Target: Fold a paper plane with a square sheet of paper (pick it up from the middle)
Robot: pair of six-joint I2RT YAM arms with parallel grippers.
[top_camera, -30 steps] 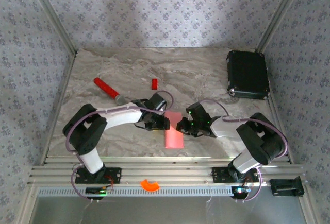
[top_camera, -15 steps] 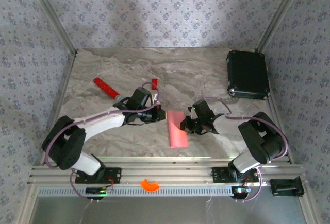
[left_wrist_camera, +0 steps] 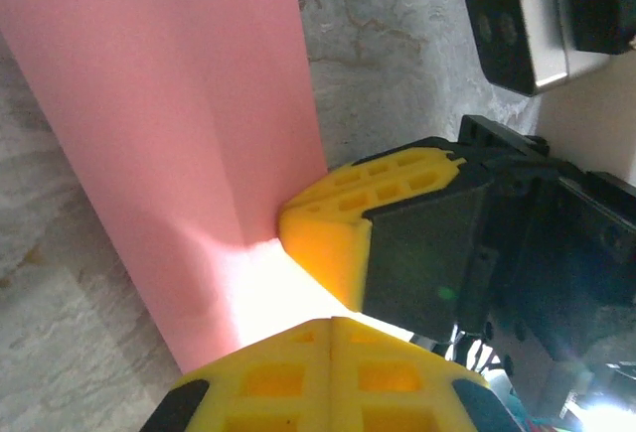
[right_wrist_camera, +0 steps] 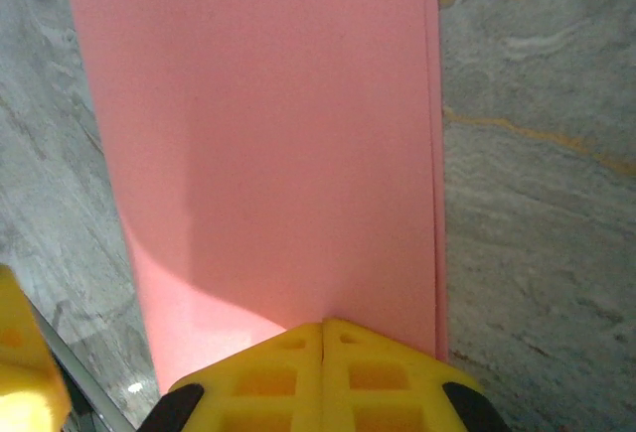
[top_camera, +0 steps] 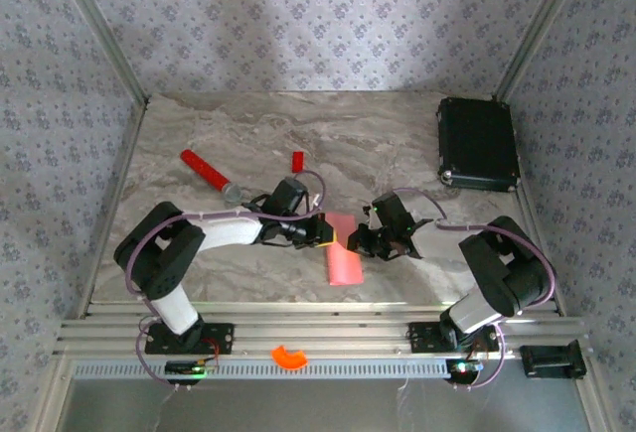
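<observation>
I see the square sheet of paper [top_camera: 346, 265] only halved; nose and wings left to do. Left gripper [top_camera: 320, 233] at its 10 o'clock, right gripper [top_camera: 351, 244] at 2, both closed, only the right one's tips on it.

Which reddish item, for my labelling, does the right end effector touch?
The salmon-pink paper, which the right end effector touches while the left end effector is held above it; the red stick and small red block lie untouched farther back.
</observation>
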